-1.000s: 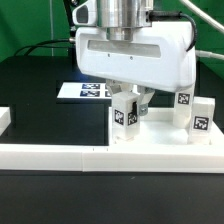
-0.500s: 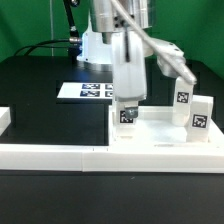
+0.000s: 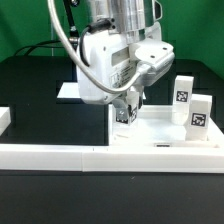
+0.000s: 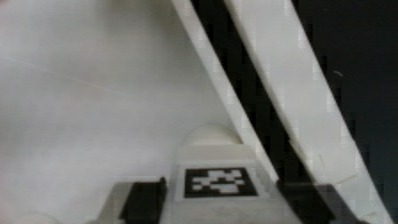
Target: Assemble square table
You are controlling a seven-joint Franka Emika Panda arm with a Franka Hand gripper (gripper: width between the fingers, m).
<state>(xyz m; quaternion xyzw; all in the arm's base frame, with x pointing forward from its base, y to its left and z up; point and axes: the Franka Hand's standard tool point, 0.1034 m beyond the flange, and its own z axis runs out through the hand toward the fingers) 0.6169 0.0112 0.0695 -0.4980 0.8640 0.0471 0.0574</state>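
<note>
while the pincer is pinching a small white tagged leg upright over the tabletop, two more legs are standing beside it, the border wall lying in front.

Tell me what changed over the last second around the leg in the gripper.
The gripper turned about its vertical axis over the tabletop corner, showing a different side each frame, jaws closed on the tagged leg throughout; the leg barely shifted. The two legs at the exterior view's right shifted slightly, and the border wall stayed put.
</note>
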